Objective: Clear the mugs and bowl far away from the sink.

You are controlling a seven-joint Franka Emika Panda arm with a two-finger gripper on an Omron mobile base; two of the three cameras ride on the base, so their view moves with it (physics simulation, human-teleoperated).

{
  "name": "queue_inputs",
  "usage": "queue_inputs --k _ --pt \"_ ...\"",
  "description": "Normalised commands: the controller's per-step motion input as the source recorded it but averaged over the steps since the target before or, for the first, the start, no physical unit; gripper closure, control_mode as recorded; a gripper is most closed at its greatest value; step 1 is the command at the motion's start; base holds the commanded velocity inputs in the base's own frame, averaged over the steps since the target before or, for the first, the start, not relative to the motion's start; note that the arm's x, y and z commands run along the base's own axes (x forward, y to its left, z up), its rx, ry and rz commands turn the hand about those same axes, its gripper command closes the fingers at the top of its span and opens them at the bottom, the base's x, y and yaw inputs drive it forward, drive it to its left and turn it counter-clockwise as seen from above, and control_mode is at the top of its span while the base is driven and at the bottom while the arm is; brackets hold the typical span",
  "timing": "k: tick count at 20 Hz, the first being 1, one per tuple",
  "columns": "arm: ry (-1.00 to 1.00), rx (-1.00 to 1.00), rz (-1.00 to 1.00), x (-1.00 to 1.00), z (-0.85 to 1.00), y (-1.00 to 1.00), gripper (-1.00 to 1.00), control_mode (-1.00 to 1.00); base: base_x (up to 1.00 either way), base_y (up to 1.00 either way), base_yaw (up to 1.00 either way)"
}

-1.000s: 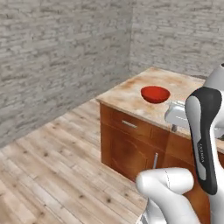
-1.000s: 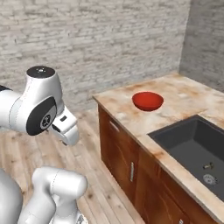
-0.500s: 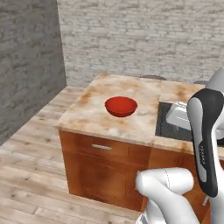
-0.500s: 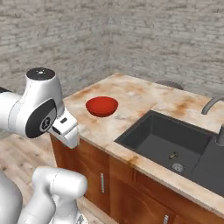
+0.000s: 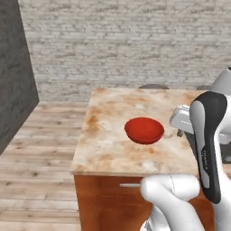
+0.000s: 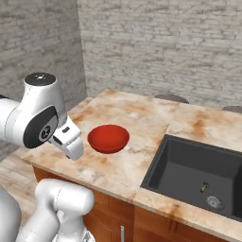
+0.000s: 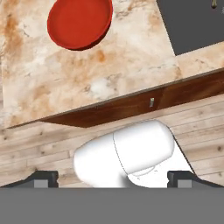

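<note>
One red bowl (image 6: 108, 138) sits on the counter (image 6: 142, 118) beside the sink (image 6: 198, 177), not yet cleared. The tool (image 7: 111, 178) is spread wide, grasping nothing.

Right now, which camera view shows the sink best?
The right base view: the sink shows its dark basin, walls and round drain. The left base view has the arm in front of where it lies. The hand view catches one dark corner at its upper right edge.

a glossy red bowl (image 6: 108, 138) sits on a mottled beige-and-rust marble counter (image 6: 142, 118) over reddish-brown wood cabinets (image 5: 108, 200), beside a dark grey sink (image 6: 198, 175).
</note>
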Motion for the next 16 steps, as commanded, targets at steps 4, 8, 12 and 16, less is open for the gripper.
queue_inputs --k 4,8,12,16 --pt "0.00 0.00 0.00 0.00 0.00 0.00 -1.00 1.00 0.87 0.19 -0.20" --pt "0.00 0.00 0.00 0.00 0.00 0.00 -1.00 1.00 0.93 0.09 -0.15" --pt "0.00 0.00 0.00 0.00 0.00 0.00 -1.00 1.00 0.64 -0.03 -0.14" --pt "0.00 0.00 0.00 0.00 0.00 0.00 -1.00 1.00 0.60 0.00 -0.23"
